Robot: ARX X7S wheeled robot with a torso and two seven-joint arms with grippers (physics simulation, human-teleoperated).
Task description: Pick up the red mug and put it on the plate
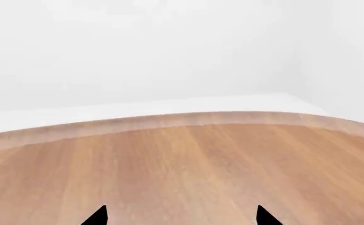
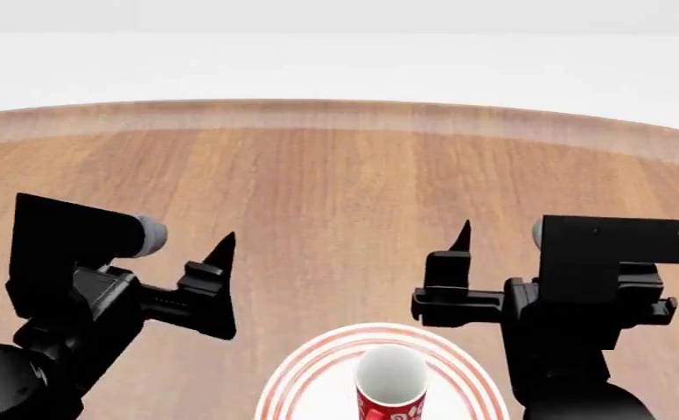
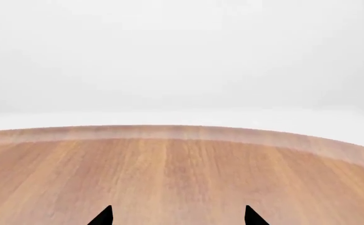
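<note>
The red mug [image 2: 390, 389] with a white inside stands upright on the plate [image 2: 298, 378], a round white plate with red rings, at the near edge of the head view between my two arms. My left gripper [image 2: 220, 262] is open and empty, held above the table to the left of the plate. My right gripper [image 2: 457, 254] is open and empty to the right of the plate. Both point away from the mug, toward the far side. In the left wrist view my left gripper [image 1: 182, 216] shows only bare wood between its fingertips, and so does my right gripper [image 3: 178, 216] in the right wrist view.
The round wooden table [image 2: 339, 184] stretches ahead to its curved far edge [image 2: 339, 114], with a white floor and wall behind. No other mugs are in view.
</note>
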